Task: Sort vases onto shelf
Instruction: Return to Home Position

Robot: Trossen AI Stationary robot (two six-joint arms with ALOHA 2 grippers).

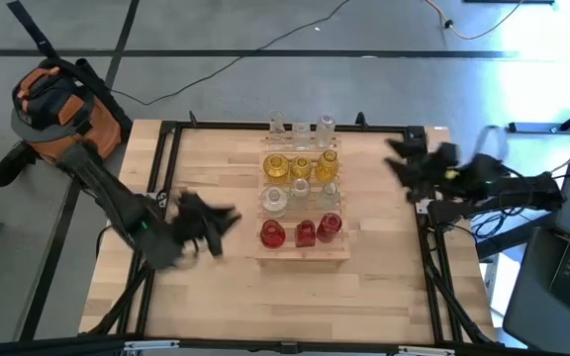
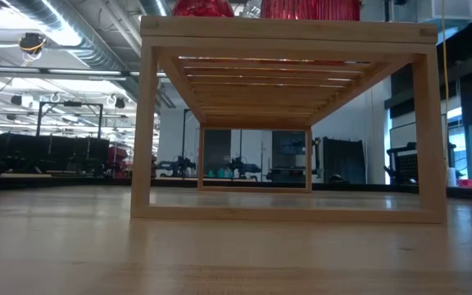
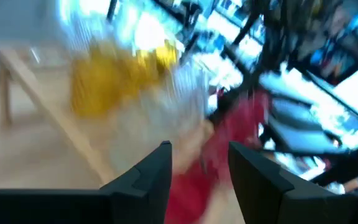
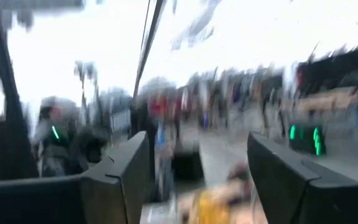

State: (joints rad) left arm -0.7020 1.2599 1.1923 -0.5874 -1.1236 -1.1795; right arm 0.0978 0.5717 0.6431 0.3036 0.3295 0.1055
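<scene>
The wooden slatted shelf (image 1: 305, 247) stands mid-table. On top of it the vases stand in rows. Clear ones (image 1: 301, 129) are at the far edge, with yellow ones (image 1: 300, 166) in front of them. Three more clear ones (image 1: 275, 200) sit in the middle, and three red ones (image 1: 303, 233) are at the near edge. The low view shows the shelf frame (image 2: 144, 123) from table height, with red vases (image 2: 310, 8) on top. My left gripper (image 1: 228, 220) hovers open left of the red row, with vases ahead of its fingers (image 3: 199, 168). My right gripper (image 1: 396, 158) is open, right of the shelf (image 4: 197, 168).
A black rail frame (image 1: 171, 148) borders the tabletop. An orange-and-grey backpack (image 1: 52, 99) sits on the floor beyond the far-left corner. A laptop (image 1: 567, 267) and cables lie off the right edge. Bare tabletop (image 1: 295, 302) shows near the shelf's front.
</scene>
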